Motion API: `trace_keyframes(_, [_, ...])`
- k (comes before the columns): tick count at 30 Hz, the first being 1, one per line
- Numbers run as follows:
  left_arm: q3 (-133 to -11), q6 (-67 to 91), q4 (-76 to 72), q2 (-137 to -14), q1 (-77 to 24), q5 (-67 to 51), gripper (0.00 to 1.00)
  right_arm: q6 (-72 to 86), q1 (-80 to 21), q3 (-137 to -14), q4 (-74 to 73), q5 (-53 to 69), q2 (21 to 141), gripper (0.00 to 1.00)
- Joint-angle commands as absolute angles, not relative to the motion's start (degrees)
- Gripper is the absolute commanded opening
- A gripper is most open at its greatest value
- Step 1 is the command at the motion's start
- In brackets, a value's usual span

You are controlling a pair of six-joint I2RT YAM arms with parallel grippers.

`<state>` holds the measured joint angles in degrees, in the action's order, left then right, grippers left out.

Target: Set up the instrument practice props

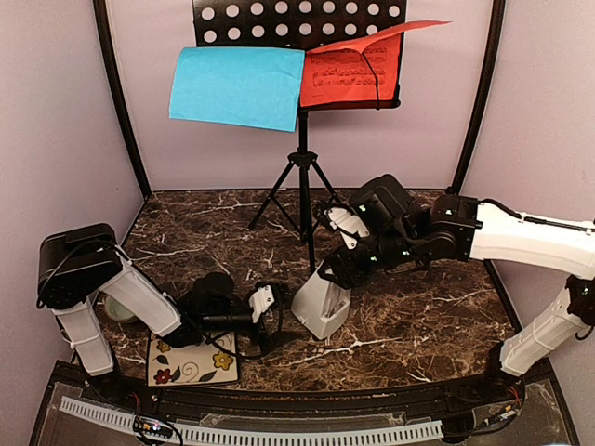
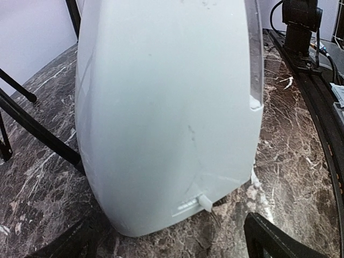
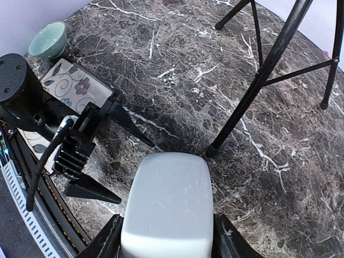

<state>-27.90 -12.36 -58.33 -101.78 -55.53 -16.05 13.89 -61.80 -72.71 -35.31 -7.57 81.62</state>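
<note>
You're seating the metronome [image 1: 321,307] toward the table's [image 1: 418,316] front edge; right gripper [image 3: 166,236] pinches its top, left gripper [image 3: 115,161] spread. Next: release upright.

No wording can be read anywhere. The red music sheet [image 1: 351,72], at about one o'clock in the top view on the music stand's desk [image 1: 279,19], carries dark printed staff lines too fine to make out. On the white metronome [image 2: 161,107], a small pale label [image 2: 186,206] at about six o'clock near its base bears faint, illegible marks.
</note>
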Motion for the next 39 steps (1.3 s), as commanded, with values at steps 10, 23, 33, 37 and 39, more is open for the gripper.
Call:
trace_keyframes(10, [-30.13, -10.79, -63.71, -105.42, -55.9, -13.09, 0.89, 15.03, -61.43, -74.1, -26.99, -6.13, 82.26, 0.0])
trace_keyframes(23, [-30.37, -11.15, -63.6, -107.05, -55.9, -13.43, 0.75, 15.12, -61.26, -73.76, -26.76, -5.2, 82.18, 0.0])
trace_keyframes(33, [-30.85, -11.11, -63.54, -107.31, -55.87, -13.71, 0.68, 14.97, -60.95, -73.39, -26.63, -4.83, 81.99, 0.0])
trace_keyframes(37, [-31.13, -11.16, -63.5, -107.49, -55.88, -13.64, 0.67, 14.94, -60.91, -73.31, -26.53, -4.64, 81.98, 0.0])
trace_keyframes(39, [-31.2, -11.04, -63.57, -107.58, -55.85, -13.58, 0.67, 15.03, -60.82, -73.24, -26.41, -4.72, 82.0, 0.0])
